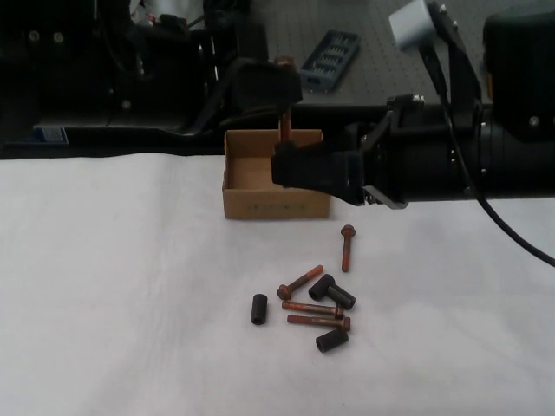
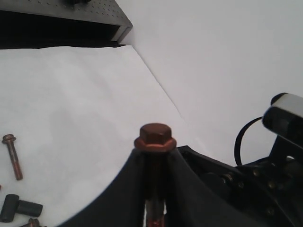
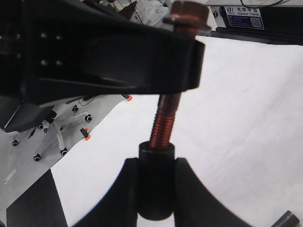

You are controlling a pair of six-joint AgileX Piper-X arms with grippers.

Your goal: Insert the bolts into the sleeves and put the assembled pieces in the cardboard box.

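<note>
Jaws: left gripper clamped on bolt, right gripper clamped on sleeve | bolt axis upright, head up, threaded tip at sleeve mouth directly below | pair seemingly over cardboard box

A lab, judging by the perforated breadboard.

Bare cloth left of scattered bolts
</note>
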